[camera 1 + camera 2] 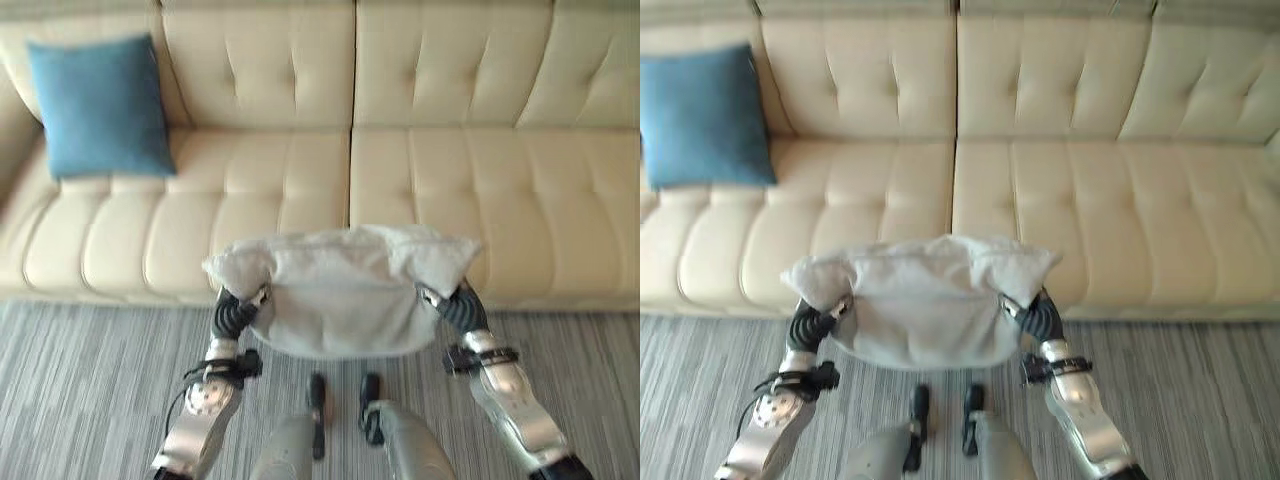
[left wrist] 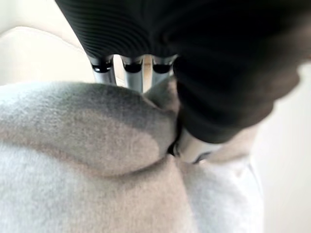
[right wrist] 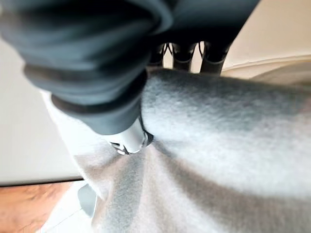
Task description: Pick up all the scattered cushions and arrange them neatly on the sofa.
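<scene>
Where the striped grey carpet meets the front of the cream sofa, a pale grey cushion hangs in the air between both arms — clear of the floor, its far edge overlapping the front of the seat in the head views.

Left hand clamped on the cushion's left end: fingers run over the far side of the fabric, thumb pressed into the near side, cloth bunched between them. Right hand clamped the same way on the right end, fingers over the far edge, thumb dug into a fold. Cushion sags a little in the middle, corners puffed up past each wrist.

Blue cushion stands upright at the sofa's left end, leaning on the backrest — well apart from the grey one.
</scene>
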`<state>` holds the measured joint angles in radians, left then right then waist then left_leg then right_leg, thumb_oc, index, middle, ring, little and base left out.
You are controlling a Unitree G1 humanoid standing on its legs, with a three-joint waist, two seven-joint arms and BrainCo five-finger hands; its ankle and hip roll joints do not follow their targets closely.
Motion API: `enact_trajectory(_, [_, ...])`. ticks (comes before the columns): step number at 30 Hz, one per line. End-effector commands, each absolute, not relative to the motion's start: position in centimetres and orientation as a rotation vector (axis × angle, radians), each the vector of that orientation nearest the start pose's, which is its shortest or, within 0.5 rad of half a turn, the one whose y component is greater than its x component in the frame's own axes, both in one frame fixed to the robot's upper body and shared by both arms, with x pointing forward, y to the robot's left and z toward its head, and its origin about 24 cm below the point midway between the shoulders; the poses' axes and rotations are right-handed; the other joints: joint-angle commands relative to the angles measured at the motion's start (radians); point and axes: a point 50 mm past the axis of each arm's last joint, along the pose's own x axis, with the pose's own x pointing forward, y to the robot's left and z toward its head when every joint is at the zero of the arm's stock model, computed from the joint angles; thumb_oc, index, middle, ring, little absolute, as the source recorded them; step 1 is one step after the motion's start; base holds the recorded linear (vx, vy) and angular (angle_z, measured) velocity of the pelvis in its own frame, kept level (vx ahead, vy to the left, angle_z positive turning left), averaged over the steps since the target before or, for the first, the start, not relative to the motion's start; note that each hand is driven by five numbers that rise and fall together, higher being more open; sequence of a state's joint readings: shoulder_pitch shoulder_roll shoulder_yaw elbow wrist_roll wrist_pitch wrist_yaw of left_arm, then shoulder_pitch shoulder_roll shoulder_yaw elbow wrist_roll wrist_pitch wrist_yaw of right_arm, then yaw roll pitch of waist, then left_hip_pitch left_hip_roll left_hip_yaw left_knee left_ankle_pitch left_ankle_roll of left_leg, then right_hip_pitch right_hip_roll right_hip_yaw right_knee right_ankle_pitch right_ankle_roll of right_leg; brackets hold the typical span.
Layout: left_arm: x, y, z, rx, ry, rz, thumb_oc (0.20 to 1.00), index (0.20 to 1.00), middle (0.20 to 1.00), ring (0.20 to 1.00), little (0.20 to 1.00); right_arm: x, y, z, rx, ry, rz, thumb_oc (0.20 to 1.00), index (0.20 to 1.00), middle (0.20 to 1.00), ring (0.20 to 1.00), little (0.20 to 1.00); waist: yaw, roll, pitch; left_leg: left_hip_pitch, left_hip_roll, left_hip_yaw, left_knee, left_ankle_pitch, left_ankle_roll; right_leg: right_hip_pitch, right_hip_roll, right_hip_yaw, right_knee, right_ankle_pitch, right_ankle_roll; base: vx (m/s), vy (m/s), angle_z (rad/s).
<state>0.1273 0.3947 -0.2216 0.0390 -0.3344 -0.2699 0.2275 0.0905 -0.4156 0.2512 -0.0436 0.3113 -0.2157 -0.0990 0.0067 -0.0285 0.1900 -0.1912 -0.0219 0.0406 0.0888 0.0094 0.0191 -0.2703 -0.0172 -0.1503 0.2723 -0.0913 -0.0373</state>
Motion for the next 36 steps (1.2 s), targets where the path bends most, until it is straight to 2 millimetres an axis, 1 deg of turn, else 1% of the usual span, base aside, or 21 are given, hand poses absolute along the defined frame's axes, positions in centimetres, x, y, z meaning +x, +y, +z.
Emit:
enact_trajectory(1, [23.8, 18.3, 6.4, -0.019, -0.228, -0.041, 0.200, 0.200, 0.200, 0.200, 0.200, 23.5, -16.8, 8.2, -0.049, -0.283, 0.201, 0.200, 0.200, 0.200, 0.200, 0.200, -0.017, -0.020, -0.032, 0.035, 0.056, -0.029, 0.081, 0.016, -0.097, 0.164, -0.010, 0.034, -0.175, 0.044, 0.076, 0.16, -0.129, 0.19])
enact_trajectory(4, [23.6, 18.4, 6.0, -0.023, -0.210, -0.041, 0.200, 0.200, 0.200, 0.200, 0.200, 23.1, -17.2, 7.7, -0.051, -0.261, 0.184, 0.200, 0.200, 0.200, 0.200, 0.200, -0.015, -0.029, -0.034, 0.004, 0.064, -0.033, 0.172, 0.047, -0.103, 0.201, -0.004, 0.027, -0.186, 0.038, 0.061, 0.10, -0.118, 0.15])
enact_trajectory(6, [23.4, 18.2, 5.6, -0.033, -0.186, -0.044, 0.200, 0.200, 0.200, 0.200, 0.200, 22.9, -17.9, 7.5, -0.044, -0.244, 0.157, 0.200, 0.200, 0.200, 0.200, 0.200, -0.014, -0.043, -0.036, -0.069, 0.064, -0.010, 0.327, 0.049, -0.077, 0.238, -0.007, 0.025, -0.204, 0.028, 0.046, 0.09, -0.166, 0.26])
enact_trajectory(7, [23.4, 18.2, 5.6, -0.034, -0.186, -0.044, 0.200, 0.200, 0.200, 0.200, 0.200, 22.9, -17.9, 7.5, -0.044, -0.244, 0.157, 0.200, 0.200, 0.200, 0.200, 0.200, -0.015, -0.043, -0.037, -0.072, 0.064, -0.011, 0.330, 0.048, -0.076, 0.237, -0.007, 0.025, -0.205, 0.028, 0.046, 0.10, -0.107, 0.28])
enact_trajectory(10, [22.9, 18.3, 5.1, -0.025, -0.162, -0.046, 0.200, 0.200, 0.200, 0.200, 0.200, 22.9, -18.1, 7.8, -0.033, -0.253, 0.137, 0.200, 0.200, 0.200, 0.200, 0.200, -0.005, -0.049, -0.055, -0.113, 0.045, 0.054, 0.261, -0.016, -0.050, 0.259, -0.012, 0.032, -0.228, 0.019, 0.055, 0.15, 0.002, 0.21])
enact_trajectory(12, [22.8, 18.4, 5.0, -0.017, -0.153, -0.043, 0.200, 0.200, 0.200, 0.200, 0.200, 23.0, -18.1, 7.8, -0.034, -0.256, 0.133, 0.200, 0.200, 0.200, 0.200, 0.200, 0.001, -0.051, -0.060, -0.123, 0.034, 0.074, 0.218, -0.020, -0.045, 0.268, -0.009, 0.041, -0.237, 0.016, 0.060, 0.17, 0.048, 0.17])
enact_trajectory(13, [22.5, 18.8, 4.7, -0.009, -0.136, -0.032, 0.200, 0.200, 0.200, 0.200, 0.200, 23.0, -18.2, 7.9, -0.031, -0.256, 0.124, 0.200, 0.200, 0.200, 0.200, 0.200, 0.017, -0.042, -0.069, -0.153, 0.009, 0.104, 0.127, 0.023, -0.047, 0.297, 0.011, 0.058, -0.258, 0.009, 0.069, 0.24, 0.080, 0.01])
enact_trajectory(15, [22.2, 19.0, 4.5, -0.006, -0.127, -0.020, 0.200, 0.200, 0.200, 0.200, 0.200, 23.0, -18.2, 7.8, -0.021, -0.252, 0.114, 0.200, 0.200, 0.200, 0.200, 0.200, 0.038, -0.035, -0.075, -0.166, -0.005, 0.129, 0.045, 0.087, -0.058, 0.331, 0.033, 0.078, -0.273, -0.001, 0.076, 0.28, 0.081, -0.21])
enact_trajectory(18, [22.0, 19.2, 4.5, -0.005, -0.124, -0.011, 0.200, 0.200, 0.200, 0.200, 0.200, 23.0, -18.1, 7.7, -0.005, -0.248, 0.102, 0.200, 0.200, 0.200, 0.200, 0.200, 0.070, -0.037, -0.071, -0.211, -0.010, 0.129, 0.031, 0.121, -0.068, 0.372, 0.043, 0.119, -0.271, -0.012, 0.077, 0.25, 0.097, -0.61])
enact_trajectory(19, [21.7, 19.4, 4.5, -0.006, -0.124, -0.011, 0.200, 0.200, 0.200, 0.200, 0.200, 23.0, -17.8, 7.7, 0.006, -0.249, 0.119, 0.200, 0.200, 0.200, 0.200, 0.200, 0.082, -0.033, -0.079, -0.183, -0.007, 0.116, -0.014, 0.119, -0.055, 0.386, 0.044, 0.134, -0.268, -0.023, 0.081, 0.40, 0.200, -0.62])
enact_trajectory(20, [21.4, 19.5, 4.5, 0.006, -0.120, -0.017, 0.200, 0.200, 0.200, 0.200, 0.200, 22.9, -17.5, 7.8, 0.012, -0.255, 0.137, 0.200, 0.200, 0.200, 0.200, 0.200, 0.082, -0.037, -0.098, -0.158, -0.011, 0.099, -0.019, 0.117, -0.033, 0.396, 0.030, 0.140, -0.253, -0.031, 0.095, 0.33, 0.166, -0.68])
enact_trajectory(22, [21.4, 19.9, 4.5, 0.021, -0.117, -0.011, 0.200, 0.200, 0.200, 0.200, 0.200, 23.0, -17.0, 7.6, 0.022, -0.248, 0.156, 0.200, 0.200, 0.200, 0.200, 0.200, 0.087, -0.051, -0.103, -0.132, -0.019, 0.114, -0.006, 0.093, -0.016, 0.402, -0.004, 0.145, -0.207, -0.036, 0.120, 0.27, 0.168, -0.85])
enact_trajectory(23, [21.4, 19.9, 4.5, 0.021, -0.117, -0.011, 0.200, 0.200, 0.200, 0.200, 0.200, 23.0, -17.0, 7.6, 0.022, -0.248, 0.156, 0.200, 0.200, 0.200, 0.200, 0.200, 0.089, -0.050, -0.105, -0.134, -0.016, 0.115, -0.006, 0.095, -0.017, 0.398, -0.002, 0.147, -0.208, -0.033, 0.120, 0.24, 0.176, -0.68])
enact_trajectory(25, [21.3, 20.1, 4.6, 0.034, -0.116, -0.019, 0.200, 0.200, 0.200, 0.200, 0.200, 23.0, -16.5, 7.8, 0.029, -0.258, 0.180, 0.200, 0.200, 0.200, 0.200, 0.200, 0.089, -0.064, -0.105, -0.101, -0.020, 0.128, 0.001, 0.064, -0.001, 0.380, -0.031, 0.154, -0.137, -0.007, 0.141, 0.15, 0.114, -0.38])
enact_trajectory(26, [21.3, 20.1, 4.6, 0.034, -0.116, -0.019, 0.200, 0.200, 0.200, 0.200, 0.200, 23.1, -16.5, 7.8, 0.029, -0.259, 0.180, 0.200, 0.200, 0.200, 0.200, 0.200, 0.091, -0.062, -0.107, -0.103, -0.017, 0.129, 0.000, 0.066, -0.001, 0.376, -0.028, 0.156, -0.138, -0.004, 0.140, 0.18, 0.167, -0.33])
enact_trajectory(27, [21.5, 20.5, 4.9, 0.050, -0.125, -0.003, 0.200, 0.200, 0.200, 0.200, 0.200, 23.4, -16.0, 8.2, 0.024, -0.277, 0.201, 0.200, 0.200, 0.200, 0.200, 0.200, 0.097, -0.062, -0.103, -0.073, -0.021, 0.140, 0.007, 0.030, 0.019, 0.348, -0.058, 0.151, -0.049, 0.019, 0.167, 0.14, 0.149, -0.21])
enact_trajectory(29, [21.6, 20.6, 5.1, 0.066, -0.132, -0.006, 0.200, 0.200, 0.200, 0.200, 0.200, 23.6, -15.7, 8.4, 0.031, -0.289, 0.208, 0.200, 0.200, 0.200, 0.200, 0.200, 0.097, -0.057, -0.102, -0.053, -0.014, 0.151, 0.009, 0.013, 0.031, 0.302, -0.074, 0.142, 0.030, 0.075, 0.189, 0.12, 0.135, -0.18])
enact_trajectory(31, [21.9, 20.7, 5.3, 0.075, -0.145, 0.000, 0.200, 0.200, 0.200, 0.200, 0.200, 23.7, -15.5, 8.6, 0.030, -0.298, 0.215, 0.200, 0.200, 0.200, 0.200, 0.200, 0.089, -0.040, -0.094, -0.010, -0.010, 0.138, -0.009, 0.001, 0.037, 0.223, -0.076, 0.119, 0.089, 0.084, 0.186, 0.08, 0.092, -0.30])
enact_trajectory(33, [21.9, 20.8, 5.3, 0.075, -0.149, 0.005, 0.200, 0.200, 0.200, 0.200, 0.200, 23.7, -15.4, 8.6, 0.031, -0.302, 0.220, 0.200, 0.200, 0.200, 0.200, 0.200, 0.085, -0.033, -0.093, 0.007, -0.007, 0.137, -0.021, -0.005, 0.037, 0.197, -0.086, 0.097, 0.072, 0.078, 0.181, 0.09, 0.036, -0.24])
enact_trajectory(34, [21.9, 20.8, 5.4, 0.072, -0.151, 0.011, 0.200, 0.200, 0.200, 0.200, 0.200, 24.0, -15.2, 8.9, 0.030, -0.310, 0.227, 0.200, 0.200, 0.200, 0.200, 0.200, 0.075, -0.013, -0.085, 0.041, 0.006, 0.131, -0.043, -0.015, 0.029, 0.139, -0.117, 0.032, 0.019, 0.058, 0.165, 0.16, -0.023, 0.14])
enact_trajectory(36, [22.0, 20.8, 5.3, 0.065, -0.150, 0.011, 0.200, 0.200, 0.200, 0.200, 0.200, 24.1, -15.3, 8.9, 0.020, -0.308, 0.229, 0.200, 0.200, 0.200, 0.200, 0.200, 0.049, -0.005, -0.060, 0.083, 0.001, 0.104, -0.048, -0.028, 0.016, 0.108, -0.136, 0.017, -0.095, 0.087, 0.170, 0.18, -0.078, 0.05])
